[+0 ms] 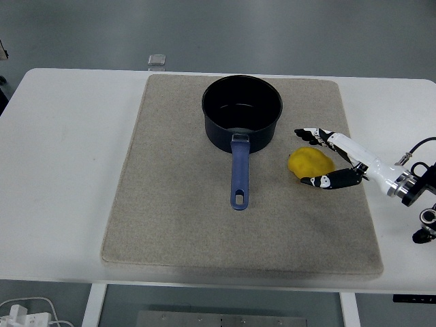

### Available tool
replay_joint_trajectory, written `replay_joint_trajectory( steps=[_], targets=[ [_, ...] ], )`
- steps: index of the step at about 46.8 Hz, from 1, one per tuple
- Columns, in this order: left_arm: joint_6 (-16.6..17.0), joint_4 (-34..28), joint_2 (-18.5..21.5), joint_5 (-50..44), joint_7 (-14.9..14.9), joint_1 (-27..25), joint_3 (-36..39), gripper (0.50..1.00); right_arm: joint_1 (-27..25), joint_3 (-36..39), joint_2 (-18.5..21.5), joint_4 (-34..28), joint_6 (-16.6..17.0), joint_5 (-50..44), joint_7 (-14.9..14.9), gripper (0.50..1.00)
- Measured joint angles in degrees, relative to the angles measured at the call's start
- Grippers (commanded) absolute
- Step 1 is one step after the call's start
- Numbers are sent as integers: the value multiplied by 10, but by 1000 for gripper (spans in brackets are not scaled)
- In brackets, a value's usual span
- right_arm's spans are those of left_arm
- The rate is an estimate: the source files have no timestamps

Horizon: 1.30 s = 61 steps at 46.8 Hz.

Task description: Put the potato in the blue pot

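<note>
One potato between right robot hand fingers (spread).

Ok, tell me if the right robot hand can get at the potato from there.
Probably yes: the right robot hand already brackets the potato, fingers spread, nothing between them.

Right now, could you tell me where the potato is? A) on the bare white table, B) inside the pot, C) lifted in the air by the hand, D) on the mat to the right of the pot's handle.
D: the potato lies on the mat, right of the pot and its handle, with the right hand open around it.
</note>
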Motion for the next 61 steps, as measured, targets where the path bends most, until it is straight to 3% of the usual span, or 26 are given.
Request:
replay_joint_trajectory(
  steps=[17, 22, 24, 27, 61],
  targets=[
    [1, 1, 0, -1, 0, 1, 0, 999, -6, -11, 11, -18, 2, 0, 5, 897],
    [1, 1, 0, -1, 0, 1, 0, 999, -9, -11, 13, -18, 2, 1, 6, 768],
    [1, 1, 0, -1, 0, 1, 0, 999, -10, -11, 15, -18, 2, 1, 7, 677],
    [1, 1, 0, -1, 0, 1, 0, 999, -11, -11, 16, -19, 1, 1, 9, 500],
    [0, 1, 0, 0, 0, 0, 1, 999, -11, -11, 17, -20, -33, 2, 6, 500]
  ],
)
